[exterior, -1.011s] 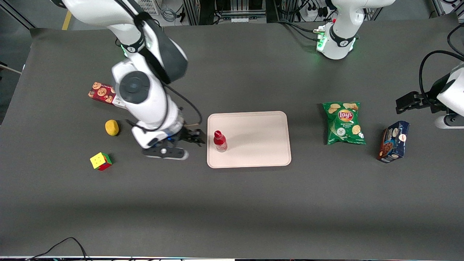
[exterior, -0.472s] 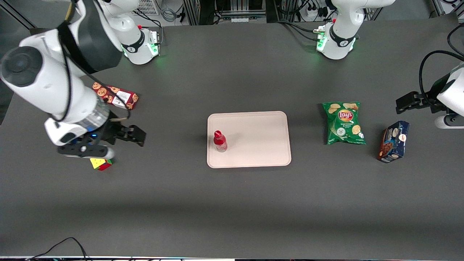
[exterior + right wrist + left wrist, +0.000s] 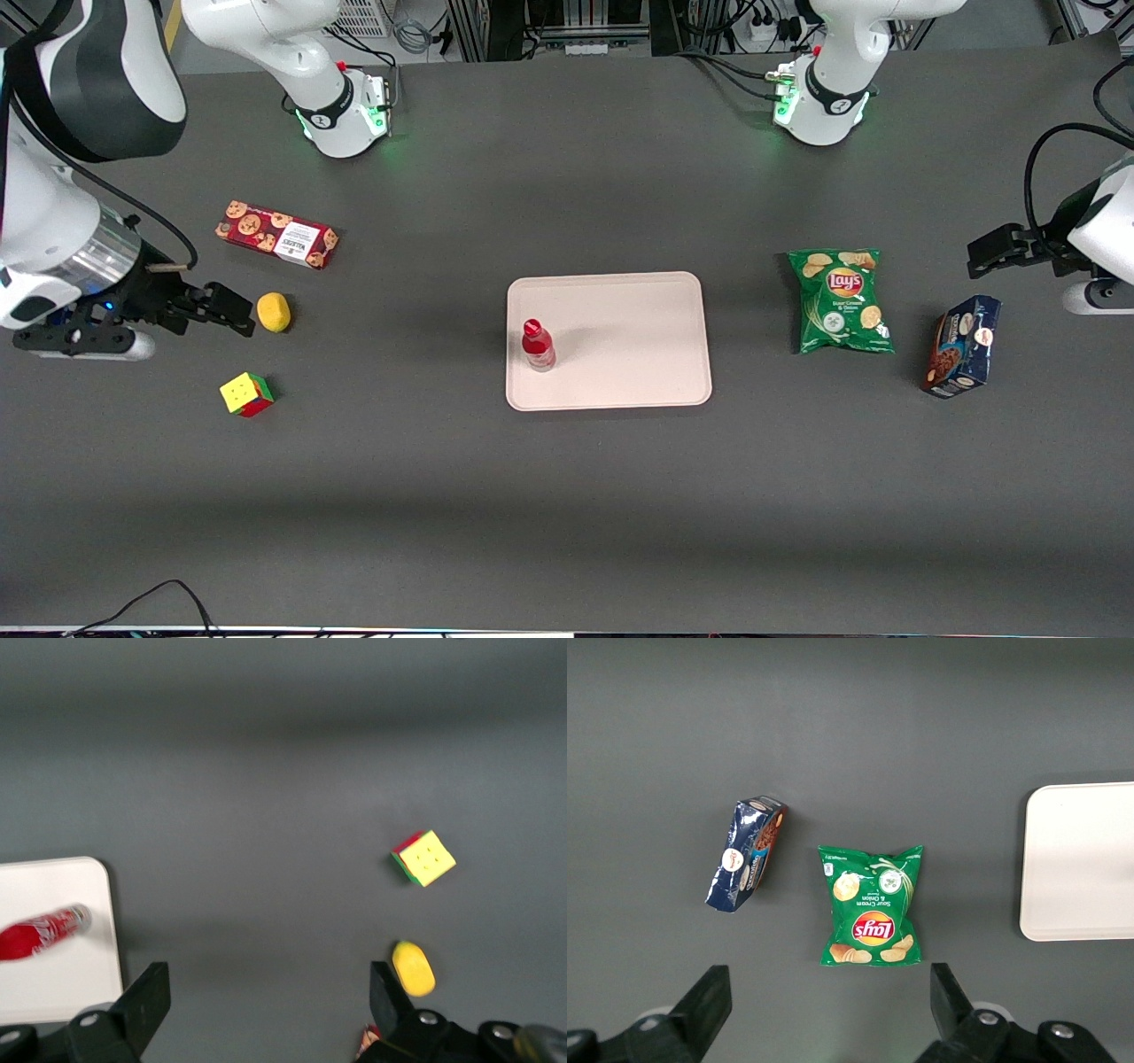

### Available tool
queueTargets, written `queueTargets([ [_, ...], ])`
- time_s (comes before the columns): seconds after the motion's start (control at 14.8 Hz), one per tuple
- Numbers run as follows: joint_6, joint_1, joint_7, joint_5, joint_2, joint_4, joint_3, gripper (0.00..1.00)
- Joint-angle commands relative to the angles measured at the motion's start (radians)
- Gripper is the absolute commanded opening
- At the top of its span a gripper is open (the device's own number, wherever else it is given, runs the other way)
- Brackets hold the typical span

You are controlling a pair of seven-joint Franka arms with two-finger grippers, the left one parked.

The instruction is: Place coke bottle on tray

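Note:
The coke bottle point(image 3: 537, 346), small and red with a red cap, stands upright on the pale pinkish tray point(image 3: 620, 337), close to the tray's edge that faces the working arm's end. In the right wrist view the coke bottle point(image 3: 40, 933) shows on the tray point(image 3: 53, 890). My gripper point(image 3: 232, 312) hangs open and empty well away from the tray, toward the working arm's end of the table, beside a yellow object point(image 3: 274, 312). In the right wrist view only bare table shows between the dark fingers of my gripper point(image 3: 266, 1001).
A puzzle cube point(image 3: 246, 394) lies nearer the front camera than the yellow object. A red cookie box point(image 3: 276, 234) lies farther from it. A green chips bag point(image 3: 840, 300) and a dark blue box point(image 3: 962, 346) lie toward the parked arm's end.
My gripper has drawn away from the tray toward the working arm's end of the table, open all the while. The coke bottle has stayed upright on the tray.

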Motion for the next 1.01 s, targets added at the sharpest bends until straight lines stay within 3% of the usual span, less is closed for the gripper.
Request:
queueTargets([
  [0.0,0.049,0.009,-0.096,0.008,-0.125,-0.174,-0.053,1.0],
  [0.47,0.0,0.009,-0.21,0.0,-0.128,-0.141,-0.119,1.0],
  [0.67,-0.05,0.013,-0.215,-0.049,-0.129,-0.109,-0.122,1.0],
  [0.94,-0.081,0.013,-0.215,-0.05,-0.128,-0.084,-0.122,1.0],
])
